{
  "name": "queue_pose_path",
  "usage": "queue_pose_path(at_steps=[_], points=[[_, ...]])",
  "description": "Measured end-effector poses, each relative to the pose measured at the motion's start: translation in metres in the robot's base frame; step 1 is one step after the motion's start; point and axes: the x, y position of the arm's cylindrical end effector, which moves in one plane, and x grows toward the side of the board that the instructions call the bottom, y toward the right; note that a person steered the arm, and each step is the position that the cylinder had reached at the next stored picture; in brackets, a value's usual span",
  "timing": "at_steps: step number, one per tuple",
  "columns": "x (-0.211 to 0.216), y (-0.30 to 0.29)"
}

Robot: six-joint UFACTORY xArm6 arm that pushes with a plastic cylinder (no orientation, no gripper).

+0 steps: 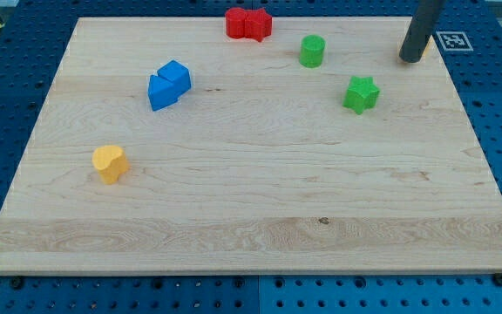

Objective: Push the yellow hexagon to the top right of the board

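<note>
My tip rests on the board near its top right corner. A sliver of a yellow block shows just right of the rod, touching it. The rod hides most of it, so its shape cannot be made out. A second yellow block, heart-like in shape, sits far away at the board's left, below the middle.
Two red blocks stand together at the top edge. A green cylinder and a green star lie left and lower left of my tip. Two blue blocks touch at the upper left. The wooden board lies on a blue pegboard.
</note>
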Motion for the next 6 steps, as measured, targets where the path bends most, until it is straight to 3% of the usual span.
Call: queue_pose_path(at_steps=[1, 2, 4, 6], points=[[0.029, 0.015], [0.023, 0.021], [-0.03, 0.021], [-0.023, 0.03]])
